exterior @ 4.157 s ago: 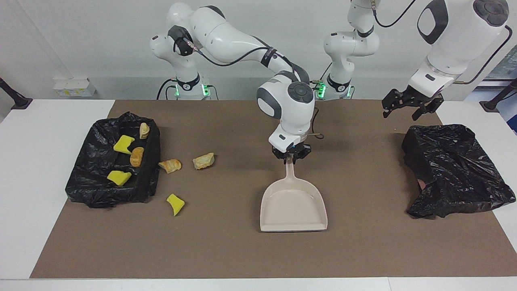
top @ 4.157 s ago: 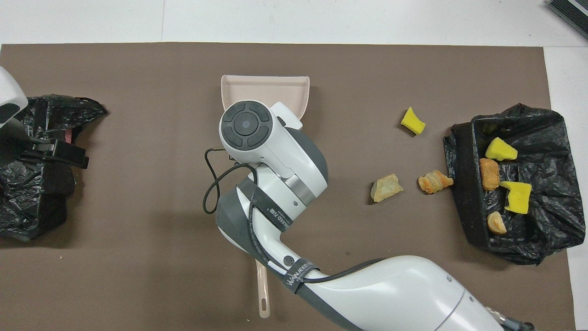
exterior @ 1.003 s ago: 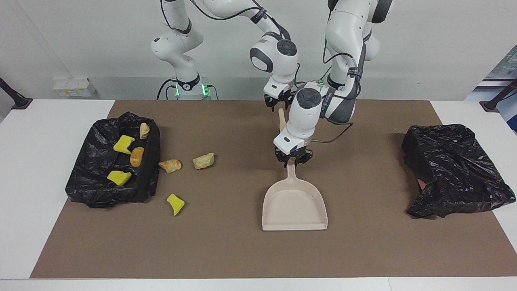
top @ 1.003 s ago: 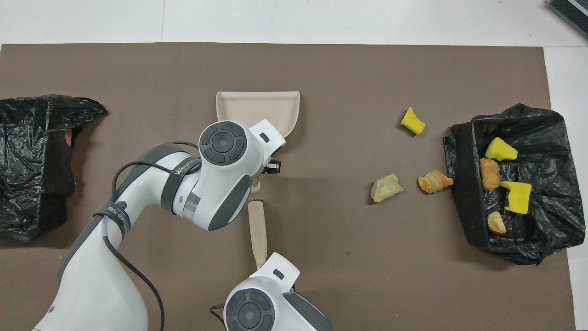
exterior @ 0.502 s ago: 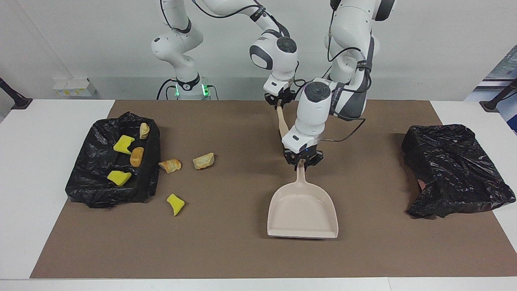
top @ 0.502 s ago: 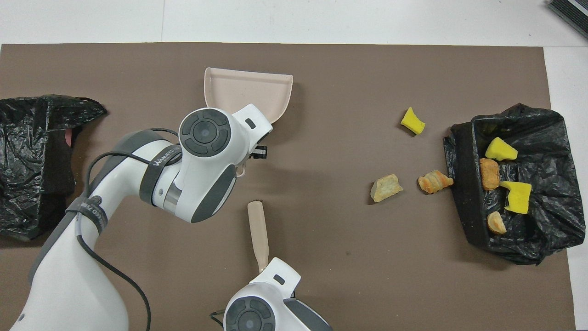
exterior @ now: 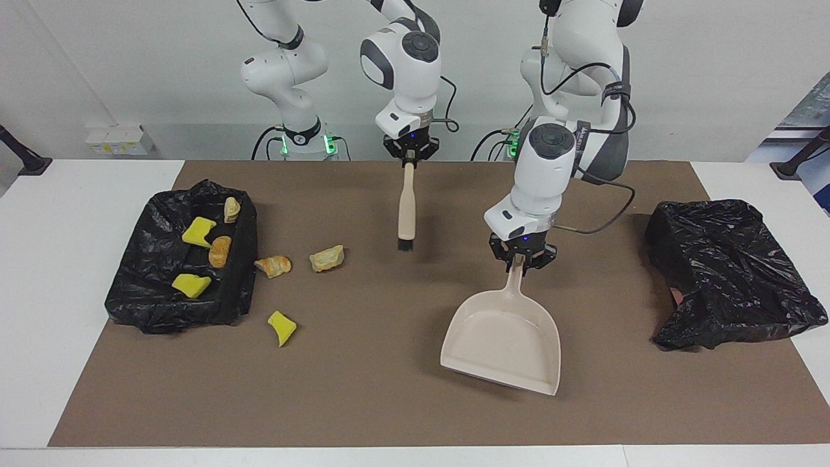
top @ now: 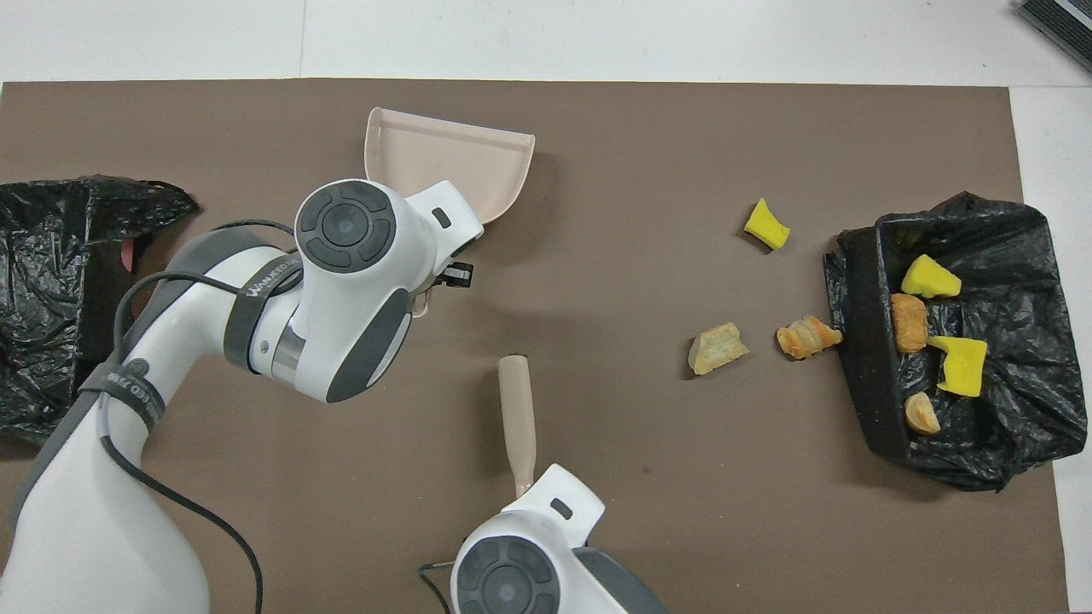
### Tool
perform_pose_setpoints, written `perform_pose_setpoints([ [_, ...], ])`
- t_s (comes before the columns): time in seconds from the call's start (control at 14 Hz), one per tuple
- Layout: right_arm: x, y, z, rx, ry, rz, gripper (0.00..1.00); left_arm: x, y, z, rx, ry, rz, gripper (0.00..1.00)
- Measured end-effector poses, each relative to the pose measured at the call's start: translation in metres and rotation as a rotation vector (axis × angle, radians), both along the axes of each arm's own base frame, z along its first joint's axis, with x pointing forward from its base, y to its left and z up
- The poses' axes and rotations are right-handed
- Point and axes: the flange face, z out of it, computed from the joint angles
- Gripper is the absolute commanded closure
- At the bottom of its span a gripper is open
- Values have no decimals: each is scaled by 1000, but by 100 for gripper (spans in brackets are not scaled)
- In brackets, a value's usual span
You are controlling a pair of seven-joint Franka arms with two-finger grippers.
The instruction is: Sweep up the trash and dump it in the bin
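Observation:
My left gripper (exterior: 521, 259) is shut on the handle of the beige dustpan (exterior: 502, 340), which hangs tilted just over the middle of the brown mat. Over the mat's robot-side part, my right gripper (exterior: 409, 154) is shut on the handle of a beige brush (exterior: 406, 207) that hangs bristles down. Three pieces of trash lie loose on the mat: two tan chunks (exterior: 273, 266) (exterior: 326, 257) and a yellow wedge (exterior: 281, 327). Several more pieces lie in the black-bagged bin (exterior: 149, 298) at the right arm's end. In the overhead view the left arm covers part of the dustpan (top: 444, 166).
A second black-bagged container (exterior: 733, 272) stands at the left arm's end of the table. The brown mat (exterior: 363, 402) covers most of the white table. The loose trash (top: 765, 224) lies between the brush (top: 517, 409) and the filled bin (top: 1007, 256).
My left gripper has taken the dustpan over from my right gripper and tilted it. My right gripper has lifted the brush and swung it toward the right arm's end; it now hangs upright.

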Motion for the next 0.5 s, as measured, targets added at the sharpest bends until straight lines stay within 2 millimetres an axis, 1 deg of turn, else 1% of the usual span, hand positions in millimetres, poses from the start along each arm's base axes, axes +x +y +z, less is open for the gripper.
perform_pose_setpoints([
  [0.07,7,-20,1,-57,9,-19,100,1,14,5,13,18,-66,100],
  [0.22,20,-54,-2,-137,27,-62,100,2,32,11,31,47,-179,100],
  [0.36,37,-92,-13,-192,39,-97,100,5,45,10,45,72,-327,100],
  [0.5,49,-129,-26,-235,61,-93,100,7,57,8,52,87,-432,100],
])
